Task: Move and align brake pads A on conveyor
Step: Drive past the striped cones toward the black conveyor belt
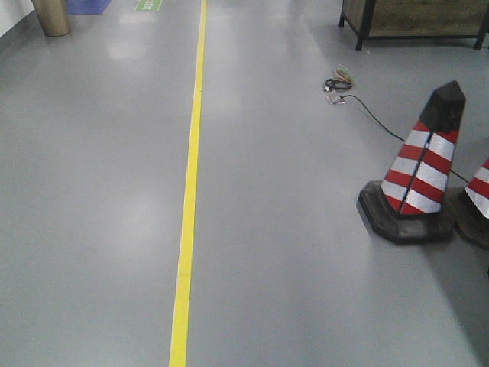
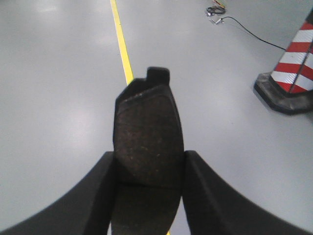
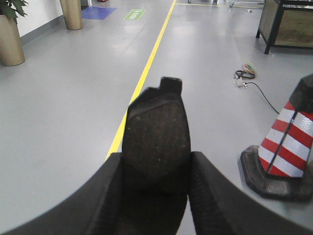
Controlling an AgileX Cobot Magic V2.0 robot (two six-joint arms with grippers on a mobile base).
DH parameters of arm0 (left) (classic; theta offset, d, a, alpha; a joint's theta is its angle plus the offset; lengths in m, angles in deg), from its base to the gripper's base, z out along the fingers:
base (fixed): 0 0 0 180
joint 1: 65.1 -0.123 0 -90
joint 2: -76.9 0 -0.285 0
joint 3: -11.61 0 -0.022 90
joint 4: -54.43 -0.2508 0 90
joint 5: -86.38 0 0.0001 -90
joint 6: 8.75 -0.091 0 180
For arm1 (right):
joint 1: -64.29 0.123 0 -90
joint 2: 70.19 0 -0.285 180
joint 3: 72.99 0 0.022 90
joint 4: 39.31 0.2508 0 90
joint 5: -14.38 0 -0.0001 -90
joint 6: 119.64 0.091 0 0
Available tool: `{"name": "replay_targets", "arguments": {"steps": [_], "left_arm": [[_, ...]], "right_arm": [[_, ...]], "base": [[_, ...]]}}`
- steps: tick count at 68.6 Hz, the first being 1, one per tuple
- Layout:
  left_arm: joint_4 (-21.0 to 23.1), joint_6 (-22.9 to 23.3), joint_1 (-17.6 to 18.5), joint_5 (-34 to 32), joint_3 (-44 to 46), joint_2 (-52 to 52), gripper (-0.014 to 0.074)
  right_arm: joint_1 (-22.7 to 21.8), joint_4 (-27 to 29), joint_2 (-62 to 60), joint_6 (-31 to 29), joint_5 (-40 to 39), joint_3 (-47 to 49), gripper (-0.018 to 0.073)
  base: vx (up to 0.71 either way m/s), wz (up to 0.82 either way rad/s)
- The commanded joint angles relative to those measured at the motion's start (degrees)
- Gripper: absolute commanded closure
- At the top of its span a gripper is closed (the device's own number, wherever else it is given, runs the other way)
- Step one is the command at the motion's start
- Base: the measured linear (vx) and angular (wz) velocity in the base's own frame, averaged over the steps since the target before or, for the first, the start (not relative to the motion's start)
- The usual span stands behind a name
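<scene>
Gripping one pad (image 2: 148, 128) in left claw (image 2: 149, 169), another pad (image 3: 156, 134) in right claw (image 3: 155, 171). Can't see conveyor; carry both level, squeeze firm.

You get bright, even overhead light; soft glare patches sit either side of the yellow line (image 1: 189, 191). Wrist cams: foreground over that line is dark & soft-focus, bkgd sharp.

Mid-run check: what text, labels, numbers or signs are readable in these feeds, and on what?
Green floor sign: white marks, too blurred to read.
Left brake pad, held in the left end effector: no marking visible.
Right brake pad, held in the right end effector: no marking visible.
Traffic cone: red and white stripes only, no text.
Nothing legible in any view.
</scene>
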Motion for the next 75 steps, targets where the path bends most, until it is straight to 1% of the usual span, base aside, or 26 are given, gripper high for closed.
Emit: {"name": "replay_targets", "arguments": {"steps": [1, 45, 75], "left_arm": [[0.63, 0.25, 0.42, -5.26, 1.95, -0.22, 0.0603], [0.63, 0.25, 0.42, -5.27, 1.95, -0.28, 0.0603], [0.63, 0.25, 0.42, -5.22, 1.95, -0.53, 0.0603]], "right_arm": [[-0.31, -0.22, 0.28, -0.24, -5.67, 1.8, 0.0566], [-0.31, -0.27, 0.28, -0.24, -5.61, 1.8, 0.0566], [-0.31, -0.27, 0.4, -0.24, -5.58, 1.8, 0.0566]], "base": [[0.7, 0.05], [0.64, 0.02], [0.51, -0.07]]}}
